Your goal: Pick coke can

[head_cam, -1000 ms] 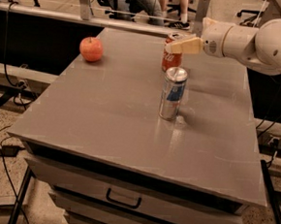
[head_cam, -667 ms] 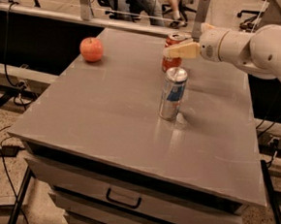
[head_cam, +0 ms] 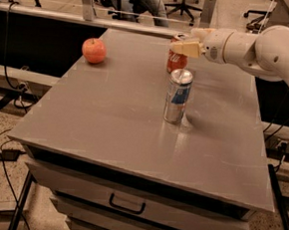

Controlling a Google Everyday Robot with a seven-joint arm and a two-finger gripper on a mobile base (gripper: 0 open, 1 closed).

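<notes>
The gripper [head_cam: 184, 39] has edged slightly left, reaching the coke can [head_cam: 174, 63], which stands near the far edge of the worktop [head_cam: 108, 129]. Its fingers are apart, straddling the can's top. A silver-blue can [head_cam: 178, 97] stands just in front, and an apple [head_cam: 94, 50] sits near the far-left corner.

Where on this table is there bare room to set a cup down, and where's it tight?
Bare: the table from the silver-and-blue can forward to the near edge, and between the apple and the cans. Crowded: back right, where the gripper is at the coke can, behind the taller can.
</notes>
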